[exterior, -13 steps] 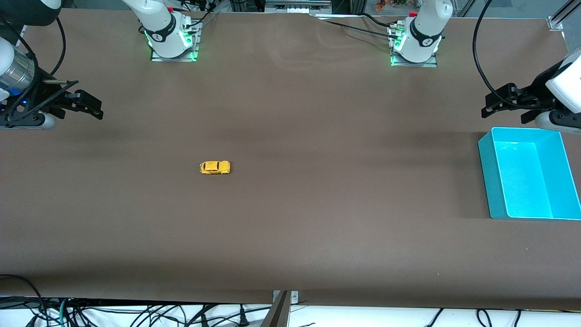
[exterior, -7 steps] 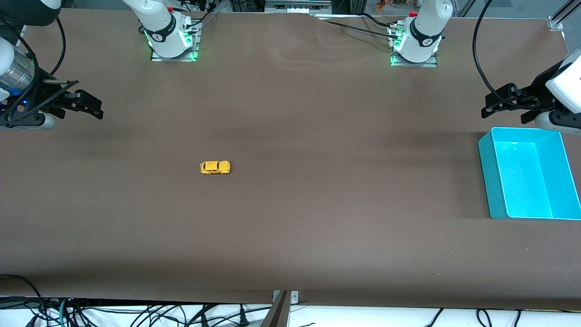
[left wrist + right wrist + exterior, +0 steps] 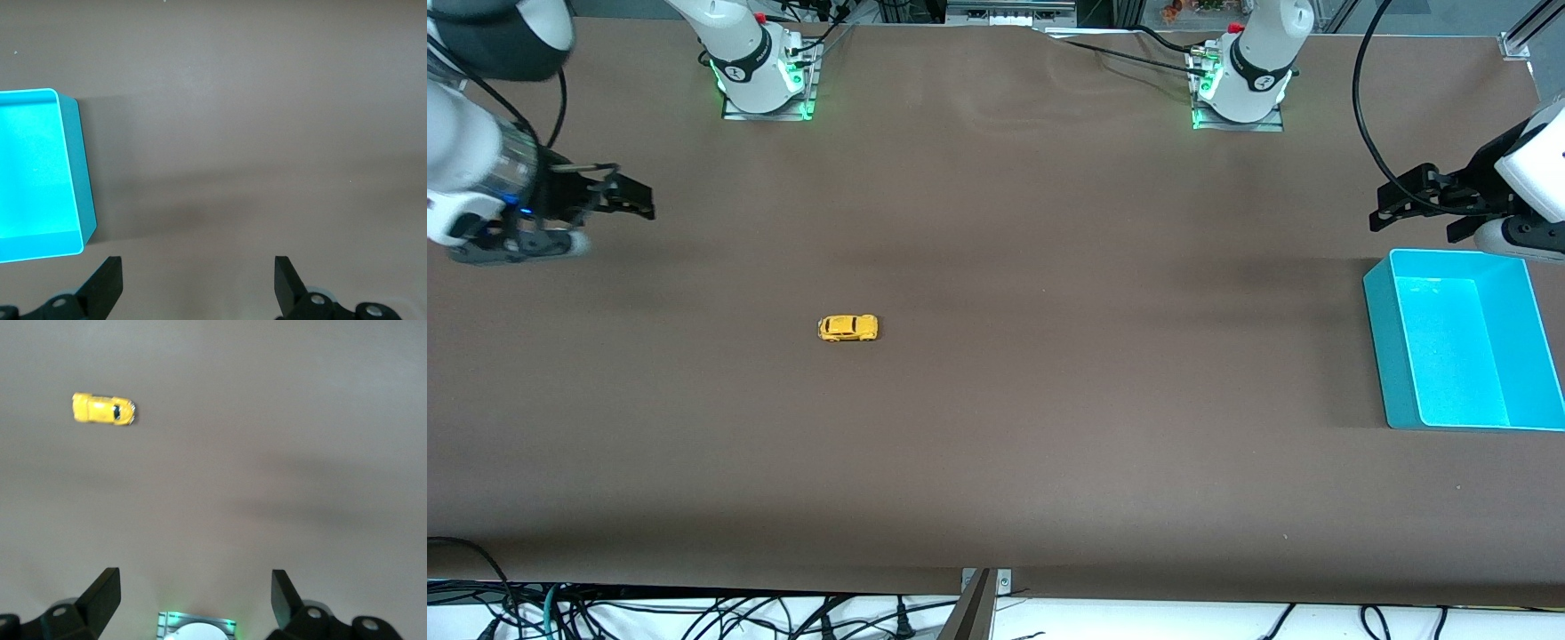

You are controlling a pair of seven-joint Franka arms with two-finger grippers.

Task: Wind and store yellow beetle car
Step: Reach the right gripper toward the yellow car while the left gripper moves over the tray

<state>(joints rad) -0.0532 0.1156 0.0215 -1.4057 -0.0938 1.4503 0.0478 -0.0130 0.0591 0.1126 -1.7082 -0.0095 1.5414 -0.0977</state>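
the tiny yellow rounded toy car (image 3: 847,328) is seen alone on the brown surface (image 3: 1049,400), toward the right arm's end. the right tool (image 3: 630,201) and left tool (image 3: 1392,203) are held up, both spread wide, nothing pinched. the left tool is held beside the cyan plastic bin (image 3: 1378,347).

place: robotics lab, as we read it | evidence: two arm bases (image 3: 765,76) bolted to a brown-covered table (image 3: 1049,222) under green status lights | loose cables (image 3: 694,613) along the table edge nearest the front camera
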